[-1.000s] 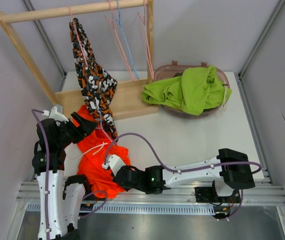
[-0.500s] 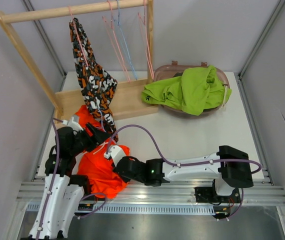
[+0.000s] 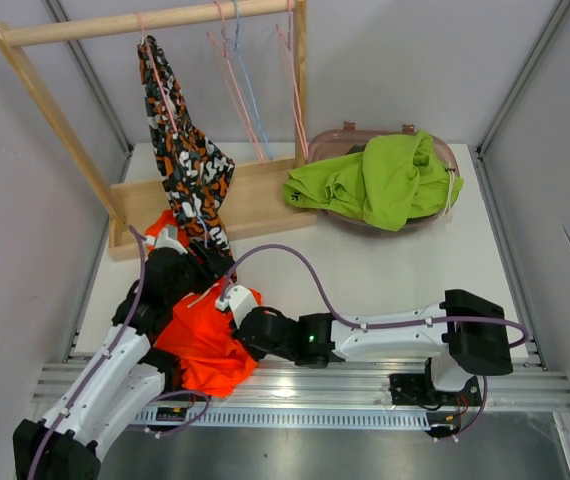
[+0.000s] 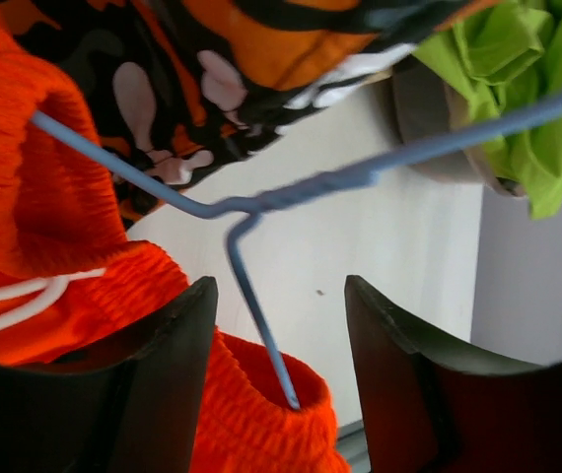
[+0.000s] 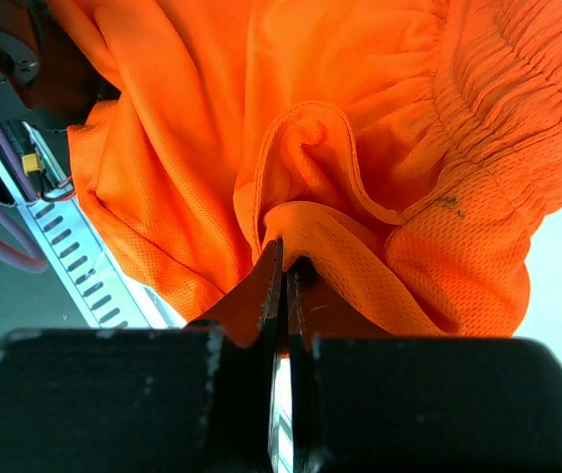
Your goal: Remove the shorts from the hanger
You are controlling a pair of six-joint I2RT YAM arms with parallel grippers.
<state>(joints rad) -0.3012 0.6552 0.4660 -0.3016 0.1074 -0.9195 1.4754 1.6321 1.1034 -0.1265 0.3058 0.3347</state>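
The bright orange shorts (image 3: 205,340) lie bunched at the table's front left, still on a blue wire hanger (image 4: 291,187). My left gripper (image 3: 205,265) is open; in its wrist view the hanger's wire runs between the fingers (image 4: 279,284) and its tip ends inside the orange waistband (image 4: 261,394). My right gripper (image 3: 235,300) is shut on a fold of the orange shorts (image 5: 281,251). The camouflage shorts (image 3: 187,155) hang from a pink hanger on the rail. The lime green shorts (image 3: 375,180) lie in the basket. Navy-black and dark olive shorts are out of view.
A wooden rack (image 3: 265,200) stands at the back left, its rail holding several empty pink and blue hangers (image 3: 250,90). A brown basket (image 3: 445,150) sits at the back right. The metal rail of the arm bases (image 3: 365,390) runs along the front edge.
My left arm has swung right and forward, bringing its open gripper onto the hanger at the orange waistband. My right gripper has shifted slightly toward the back, still holding the orange fabric.
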